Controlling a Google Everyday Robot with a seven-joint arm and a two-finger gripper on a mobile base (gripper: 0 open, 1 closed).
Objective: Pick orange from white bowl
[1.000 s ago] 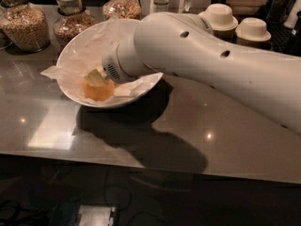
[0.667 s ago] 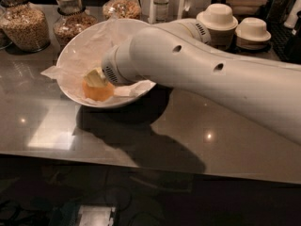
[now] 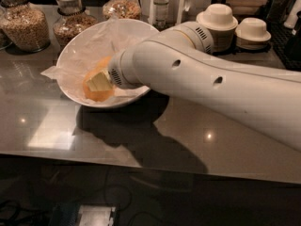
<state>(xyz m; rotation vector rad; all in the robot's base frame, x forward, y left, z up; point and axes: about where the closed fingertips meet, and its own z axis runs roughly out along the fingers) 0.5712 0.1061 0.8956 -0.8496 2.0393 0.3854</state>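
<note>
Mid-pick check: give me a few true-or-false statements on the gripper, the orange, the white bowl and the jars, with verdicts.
1. The gripper is inside the white bowl, at the orange. True.
2. The orange lies on the bare counter. False: it sits in the bowl.
3. Crumpled white paper lines the bowl. True.
4. The glass jars stand in front of the bowl. False: they stand behind it.
5. Small upturned bowls stand beyond the arm. True.

Near, looking down, claw (image 3: pixel 99 83) in white bowl (image 3: pixel 113 102)
</note>
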